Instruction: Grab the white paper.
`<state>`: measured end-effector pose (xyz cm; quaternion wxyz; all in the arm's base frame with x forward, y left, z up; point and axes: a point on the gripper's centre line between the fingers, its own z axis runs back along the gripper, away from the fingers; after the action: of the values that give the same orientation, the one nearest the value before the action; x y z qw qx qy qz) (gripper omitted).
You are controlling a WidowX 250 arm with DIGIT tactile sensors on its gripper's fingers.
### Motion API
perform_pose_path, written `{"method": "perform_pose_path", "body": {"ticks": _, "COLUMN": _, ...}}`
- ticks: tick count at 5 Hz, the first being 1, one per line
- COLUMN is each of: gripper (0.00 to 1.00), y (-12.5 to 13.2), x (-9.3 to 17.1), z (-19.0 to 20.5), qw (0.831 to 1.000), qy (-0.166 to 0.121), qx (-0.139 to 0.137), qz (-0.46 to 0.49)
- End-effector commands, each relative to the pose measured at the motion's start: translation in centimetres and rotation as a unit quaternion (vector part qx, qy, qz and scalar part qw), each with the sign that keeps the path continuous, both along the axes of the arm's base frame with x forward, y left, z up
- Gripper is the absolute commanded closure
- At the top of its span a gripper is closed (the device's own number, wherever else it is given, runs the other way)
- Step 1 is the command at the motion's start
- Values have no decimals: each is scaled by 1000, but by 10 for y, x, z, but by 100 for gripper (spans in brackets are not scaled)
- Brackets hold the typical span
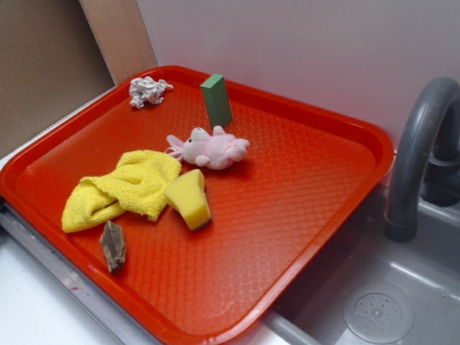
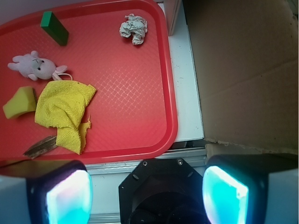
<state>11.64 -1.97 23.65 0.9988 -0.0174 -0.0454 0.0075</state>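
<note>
The white paper [image 1: 149,91] is a small crumpled wad with grey creases, lying in the far left corner of the red tray [image 1: 302,244]. In the wrist view the white paper [image 2: 133,29] lies near the tray's [image 2: 140,116] top right corner. My gripper [image 2: 147,193] hangs high above the near edge of the tray and the white counter, far from the paper. Its two glowing pads [image 2: 69,198] stand wide apart with nothing between them. The arm does not appear in the exterior view.
On the tray lie a green block [image 1: 216,100], a pink plush toy [image 1: 213,149], a yellow cloth [image 1: 122,189], a yellow sponge wedge [image 1: 190,198] and a brown piece of wood [image 1: 113,246]. A grey faucet [image 1: 420,144] and sink [image 1: 374,302] sit on the right. Cardboard [image 2: 247,70] stands beside the tray.
</note>
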Motion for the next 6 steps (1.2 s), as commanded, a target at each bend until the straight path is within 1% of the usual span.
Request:
{"method": "perform_pose_path", "body": {"ticks": 1, "gripper": 0, "y": 0, "x": 0, "z": 0, "qw": 1000, "qy": 0, "qx": 0, "qz": 0}}
{"method": "perform_pose_path", "body": {"ticks": 2, "gripper": 0, "y": -18, "x": 21, "z": -14, "qw": 992, "qy": -57, "qx": 52, "qz": 103}}
{"method": "perform_pose_path", "body": {"ticks": 3, "gripper": 0, "y": -36, "x": 47, "z": -25, "qw": 976, "qy": -113, "qx": 78, "qz": 171}}
{"method": "perform_pose_path", "body": {"ticks": 4, "gripper": 0, "y": -46, "x": 76, "z": -42, "qw": 953, "qy": -154, "qx": 67, "qz": 252}}
{"method": "perform_pose_path", "body": {"ticks": 5, "gripper": 0, "y": -32, "x": 103, "z": -62, "qw": 931, "qy": -196, "qx": 37, "qz": 306}}
{"method": "perform_pose_path", "body": {"ticks": 6, "gripper": 0, "y": -24, "x": 124, "z": -85, "qw": 914, "qy": -217, "qx": -1, "qz": 344}}
